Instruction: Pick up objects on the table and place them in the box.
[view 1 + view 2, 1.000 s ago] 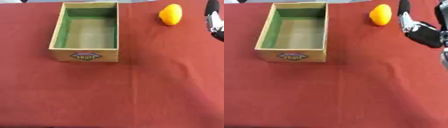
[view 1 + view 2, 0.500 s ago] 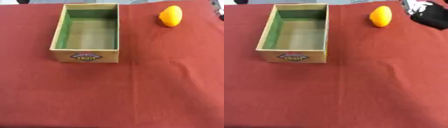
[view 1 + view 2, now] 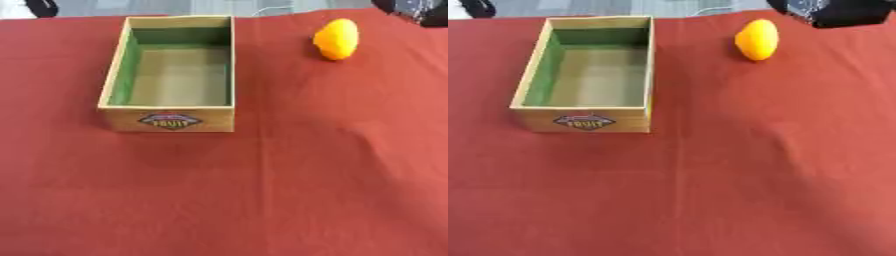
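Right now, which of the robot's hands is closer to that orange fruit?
The right hand: it sits at the top edge, just beyond and right of the orange fruit, not touching. The left hand is out of view.

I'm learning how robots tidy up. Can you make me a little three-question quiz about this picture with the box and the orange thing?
1. True or false: the orange fruit is already inside the wooden box.
2. What colour are the inside walls of the box? A) blue B) green C) white
3. Fill in the missing word: the robot's right hand shows at the top ____ corner, beyond the fruit.

Key:
1. False. The fruit lies on the red tablecloth, to the right of the box, and the box holds nothing.
2. B, green.
3. Right. Only a dark part of the hand shows there, so its fingers cannot be made out.
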### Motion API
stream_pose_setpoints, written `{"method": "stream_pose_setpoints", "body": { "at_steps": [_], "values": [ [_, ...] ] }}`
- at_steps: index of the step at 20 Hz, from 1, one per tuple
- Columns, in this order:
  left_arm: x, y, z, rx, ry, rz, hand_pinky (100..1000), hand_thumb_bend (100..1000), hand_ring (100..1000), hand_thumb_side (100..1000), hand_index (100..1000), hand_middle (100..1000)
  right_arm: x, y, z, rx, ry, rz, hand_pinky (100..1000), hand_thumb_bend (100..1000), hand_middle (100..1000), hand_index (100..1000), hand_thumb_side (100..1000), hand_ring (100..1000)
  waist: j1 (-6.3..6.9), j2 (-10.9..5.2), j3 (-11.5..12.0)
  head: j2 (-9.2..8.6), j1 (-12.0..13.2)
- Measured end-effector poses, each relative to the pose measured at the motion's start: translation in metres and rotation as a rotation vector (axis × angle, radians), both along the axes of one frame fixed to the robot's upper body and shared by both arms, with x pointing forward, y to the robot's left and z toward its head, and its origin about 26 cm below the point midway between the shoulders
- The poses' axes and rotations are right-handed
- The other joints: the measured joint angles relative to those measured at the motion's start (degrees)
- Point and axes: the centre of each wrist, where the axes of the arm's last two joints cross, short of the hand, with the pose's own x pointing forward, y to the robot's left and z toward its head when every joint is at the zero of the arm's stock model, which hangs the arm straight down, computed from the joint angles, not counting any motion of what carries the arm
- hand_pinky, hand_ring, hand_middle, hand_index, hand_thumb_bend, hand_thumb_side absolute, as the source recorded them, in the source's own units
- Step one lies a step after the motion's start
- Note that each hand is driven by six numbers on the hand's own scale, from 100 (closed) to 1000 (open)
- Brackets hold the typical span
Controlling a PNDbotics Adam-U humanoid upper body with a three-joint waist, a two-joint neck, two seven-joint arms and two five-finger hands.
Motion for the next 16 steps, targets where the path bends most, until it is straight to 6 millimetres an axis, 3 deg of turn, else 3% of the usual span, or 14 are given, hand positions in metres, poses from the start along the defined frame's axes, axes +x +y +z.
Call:
{"method": "stream_pose_setpoints", "body": {
  "at_steps": [6,11,16],
  "values": [
    [0.000,-0.002,0.001,0.006,0.000,-0.007,606,171,661,964,895,729,0.037,-0.023,0.007,-0.074,0.164,-0.108,890,601,979,1000,909,982,0.19,0.42,-0.1,-0.50,-0.5],
    [0.000,-0.002,0.002,0.008,0.001,-0.008,606,170,661,964,895,728,0.066,-0.035,0.001,-0.103,0.305,-0.167,915,667,1000,1000,896,996,0.21,0.61,-0.1,-0.55,-0.5],
    [0.001,-0.003,0.004,0.010,-0.007,-0.013,607,171,662,963,895,729,0.088,-0.038,-0.011,-0.131,0.403,-0.208,910,700,998,1000,894,983,0.04,0.72,0.2,-1.78,-0.5]
  ]
}}
